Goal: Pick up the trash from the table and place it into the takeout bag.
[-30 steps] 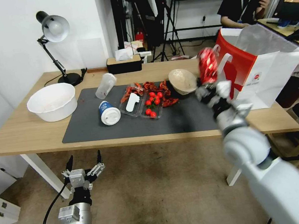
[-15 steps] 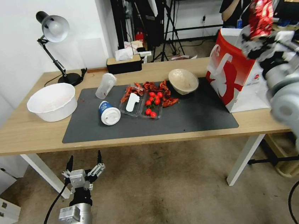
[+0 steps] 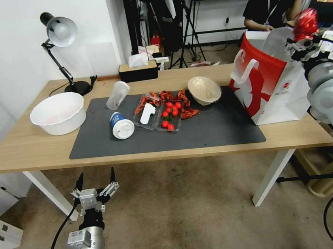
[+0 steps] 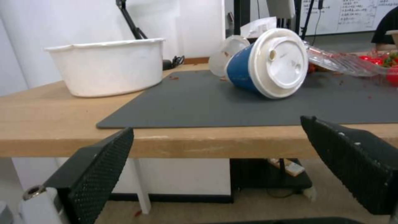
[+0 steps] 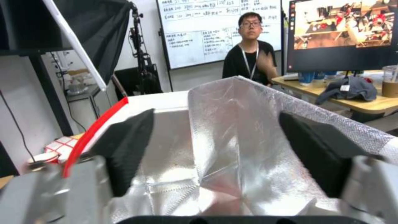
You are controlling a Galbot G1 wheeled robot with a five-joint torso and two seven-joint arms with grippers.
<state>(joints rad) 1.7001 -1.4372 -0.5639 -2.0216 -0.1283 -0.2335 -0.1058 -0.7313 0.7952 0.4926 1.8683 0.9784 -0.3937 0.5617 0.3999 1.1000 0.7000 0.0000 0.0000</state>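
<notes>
The right gripper (image 3: 304, 40) — letting go of the crushed red soda can (image 3: 305, 24) — is now hovering over the takeout bag (image 3: 272, 77), having swung right; release is under way.

we see takeout bag (image 3: 273, 85) mouth wide open at table (image 3: 26, 149) right end, mat (image 3: 214, 129) front right bare, blue-white lidded cup (image 3: 120, 126), cherry tomato tray (image 3: 170, 118), beige paper bowl (image 3: 203, 90) crowding mat's middle

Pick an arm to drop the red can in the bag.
Right. The right gripper is over the open takeout bag with the crushed red can; the left gripper is in front of the table, far off.
</notes>
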